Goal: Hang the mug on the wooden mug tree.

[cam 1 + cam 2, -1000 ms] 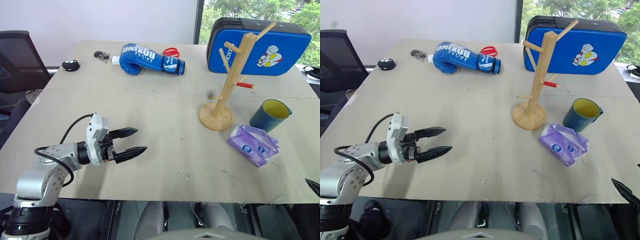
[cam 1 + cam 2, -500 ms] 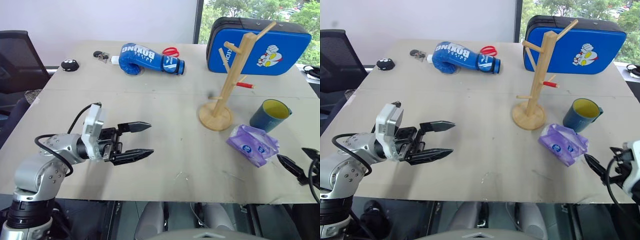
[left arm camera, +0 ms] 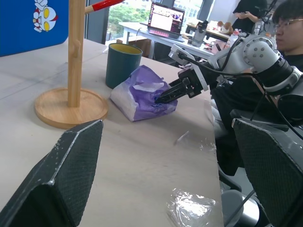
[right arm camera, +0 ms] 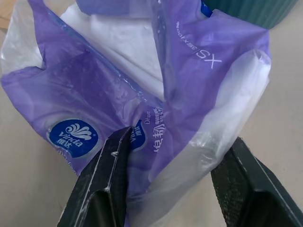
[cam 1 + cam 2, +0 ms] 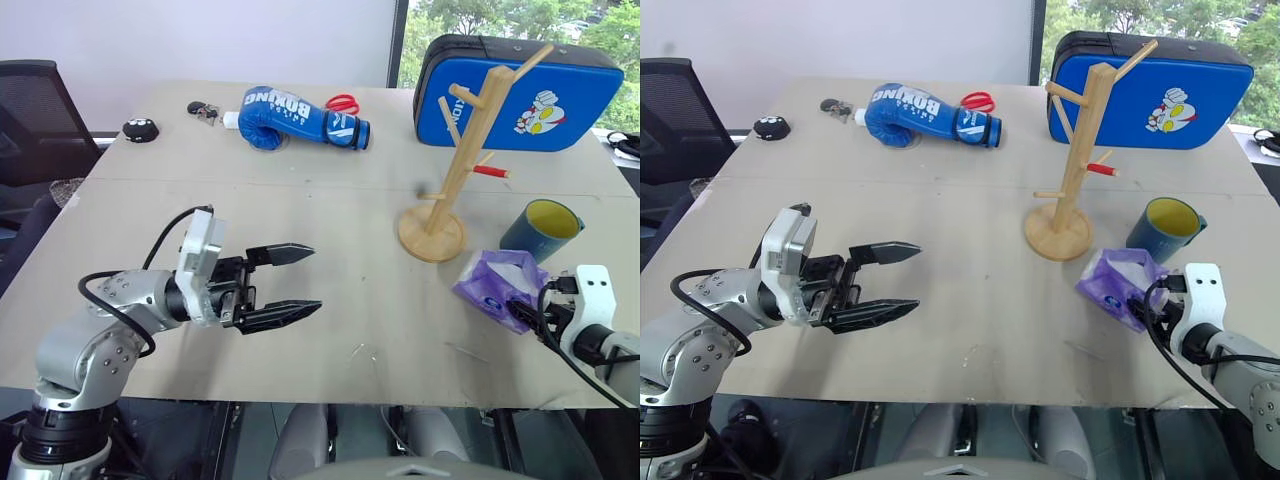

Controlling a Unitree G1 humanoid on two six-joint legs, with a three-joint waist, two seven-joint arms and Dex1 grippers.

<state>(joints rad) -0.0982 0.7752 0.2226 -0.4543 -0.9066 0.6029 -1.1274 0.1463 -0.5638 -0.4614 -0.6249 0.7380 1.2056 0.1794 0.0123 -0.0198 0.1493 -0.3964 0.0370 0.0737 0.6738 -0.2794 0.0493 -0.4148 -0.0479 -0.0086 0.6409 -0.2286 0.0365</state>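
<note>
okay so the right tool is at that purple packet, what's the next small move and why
Probably finish closing the right tool on the purple packet and drag it aside: the fingers straddle its edge, and it lies directly in front of the mug, blocking the approach.

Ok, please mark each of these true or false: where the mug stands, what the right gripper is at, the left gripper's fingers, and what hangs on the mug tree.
1. The mug stands upright on the table, beside the wooden mug tree. True.
2. The right gripper holds the mug. False: its fingers straddle the purple packet, and the mug is untouched.
3. The left gripper is open and empty. True.
4. A mug already hangs on the mug tree. False: its pegs are bare.
5. The blue boxing glove lies at the table's far side. True.
</note>
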